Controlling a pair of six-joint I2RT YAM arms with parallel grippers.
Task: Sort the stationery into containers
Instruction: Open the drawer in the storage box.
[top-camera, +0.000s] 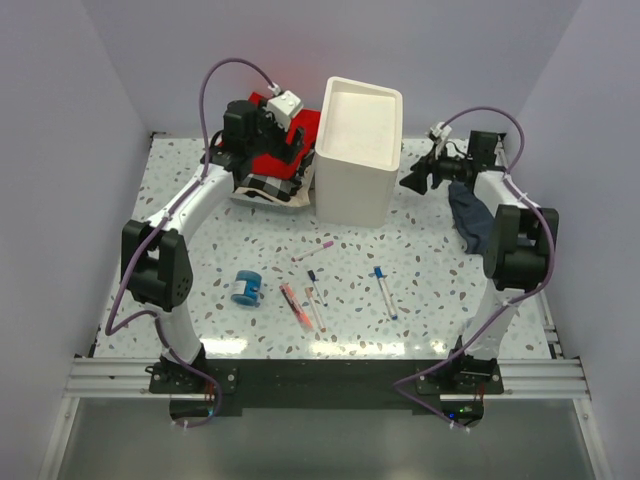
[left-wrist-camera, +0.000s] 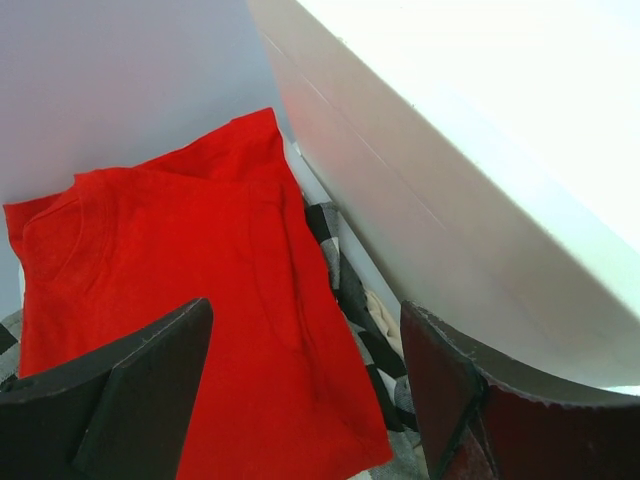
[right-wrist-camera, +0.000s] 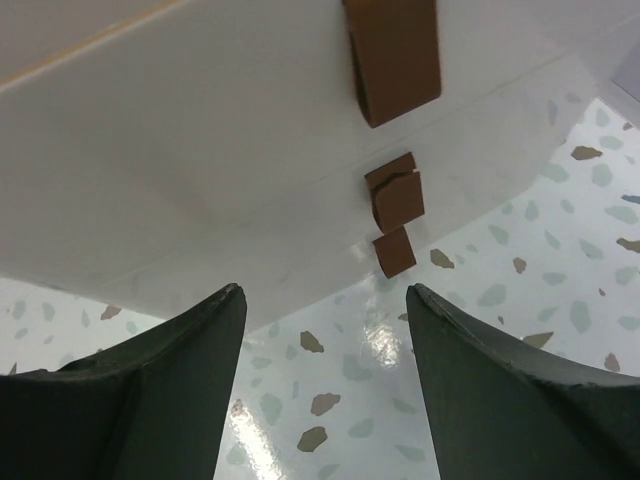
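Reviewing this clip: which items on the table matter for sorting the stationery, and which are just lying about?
Part of the job:
blue mug
orange-red marker
thin pen beside the marker
blue-capped pen
pink-capped pen
white drawer unit

Lying about:
red cloth
checked cloth
dark blue-grey cloth

The white drawer unit blocks the table's far middle. The left gripper, jaws apart, hangs close beside the unit's left wall, over the red folded cloth. The right gripper, jaws spread, faces the brown handles across bare tabletop. A dark blue-grey cloth crowds the right edge.
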